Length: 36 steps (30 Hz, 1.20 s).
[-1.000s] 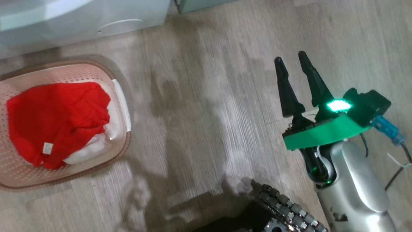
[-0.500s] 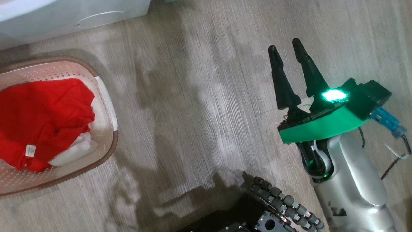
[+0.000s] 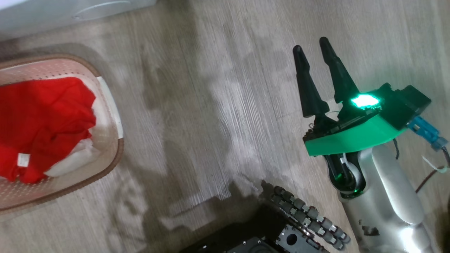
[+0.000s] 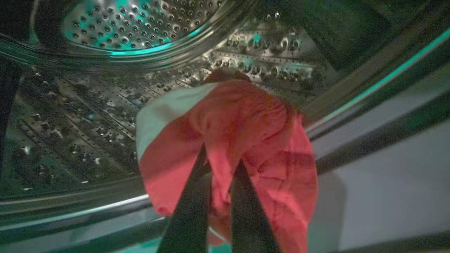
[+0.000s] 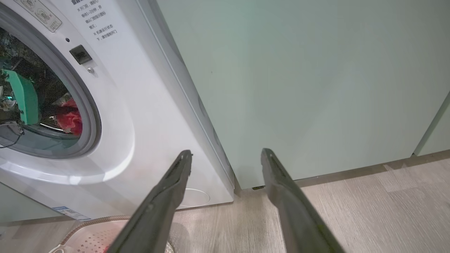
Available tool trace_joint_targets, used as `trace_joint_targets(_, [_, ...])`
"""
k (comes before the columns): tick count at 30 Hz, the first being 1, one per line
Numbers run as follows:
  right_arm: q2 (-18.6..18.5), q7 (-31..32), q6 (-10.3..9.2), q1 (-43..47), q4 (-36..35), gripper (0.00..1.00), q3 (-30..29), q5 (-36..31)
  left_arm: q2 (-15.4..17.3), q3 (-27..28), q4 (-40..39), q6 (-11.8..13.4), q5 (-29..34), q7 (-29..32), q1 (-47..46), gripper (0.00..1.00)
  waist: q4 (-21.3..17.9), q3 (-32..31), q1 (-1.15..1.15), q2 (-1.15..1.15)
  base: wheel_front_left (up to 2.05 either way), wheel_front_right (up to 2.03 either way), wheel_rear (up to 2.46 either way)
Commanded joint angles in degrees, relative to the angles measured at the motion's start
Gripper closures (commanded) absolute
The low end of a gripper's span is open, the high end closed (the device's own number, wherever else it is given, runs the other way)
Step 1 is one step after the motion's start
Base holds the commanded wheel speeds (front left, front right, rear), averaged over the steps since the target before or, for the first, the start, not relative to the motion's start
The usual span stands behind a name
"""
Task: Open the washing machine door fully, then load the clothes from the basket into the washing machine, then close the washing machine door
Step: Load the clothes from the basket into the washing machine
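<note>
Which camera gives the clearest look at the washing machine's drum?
The left wrist view: the perforated metal drum spreads across it up close, behind the red garment pinched in the left pincer. The right wrist view gives a dark slice of it through the round opening. The head view catches the washing machine's lower front edge.

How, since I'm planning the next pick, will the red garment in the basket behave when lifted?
Probably floppy: the red garment lies crumpled in folds in the basket, and a similar red cloth droops around the left hand. Likely light for its bulk, as it heaps loosely. It may drag up the white cloth beneath it.
</note>
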Motion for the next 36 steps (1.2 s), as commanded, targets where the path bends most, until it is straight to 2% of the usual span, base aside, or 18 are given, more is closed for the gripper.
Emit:
trace_joint_targets(1, [0.0,-0.5,0.00,0.0,-2.1,0.00,1.2,0.7,3.1,2.6,-1.3,0.8,0.3,-1.8,-3.3,1.00,-1.1,1.3,0.00,0.00,0.00,0.00,0.00])
trace_joint_targets(6, [0.0,-0.5,0.00,-0.1,-2.6,0.00,2.0,1.7,3.4,4.5,0.1,2.6,0.2,-8.3,-6.7,1.00,-3.1,3.4,0.00,0.00,0.00,0.00,0.00])
trace_joint_targets(13, [0.0,-0.5,0.00,-0.1,-3.3,0.00,2.6,2.7,3.3,6.5,3.0,3.6,-0.7,-15.0,-9.3,1.00,-4.9,5.6,0.00,0.00,0.00,0.00,0.00])
trace_joint_targets(24, [0.0,-0.5,0.00,-0.5,-3.7,0.00,2.8,3.4,3.8,6.1,8.0,3.5,-0.9,-17.3,-11.3,1.00,-5.6,6.8,0.00,0.00,0.00,0.00,0.00])
trace_joint_targets(25, [0.0,-0.5,0.00,-0.6,-3.6,0.00,2.9,3.4,3.7,6.0,8.2,3.4,-0.9,-17.5,-11.4,0.85,-5.5,6.7,0.00,0.00,0.00,0.00,0.00])
trace_joint_targets(26, [0.0,-0.5,0.00,-0.7,-3.6,0.00,2.9,3.4,3.6,5.6,8.3,3.4,-0.6,-17.6,-11.4,0.46,-5.3,6.6,0.00,0.00,0.00,0.00,0.00])
trace_joint_targets(27, [0.0,-0.5,0.00,-0.7,-3.6,0.00,2.9,3.3,3.5,5.5,8.4,3.5,-0.6,-18.0,-11.4,0.00,-5.2,6.4,0.00,0.00,0.00,0.00,0.00])
trace_joint_targets(32, [0.0,-0.5,0.00,-0.7,-3.3,0.00,2.4,2.6,2.4,5.2,8.3,3.7,-1.3,-19.1,-10.0,0.00,-4.1,4.8,0.00,0.00,0.00,0.00,0.00])
trace_joint_targets(36, [0.0,-0.5,0.00,-0.3,-3.0,0.00,1.4,1.5,2.1,5.7,5.3,4.3,-2.6,-21.0,-6.4,0.00,-3.0,2.9,0.00,0.00,0.00,0.00,0.00])
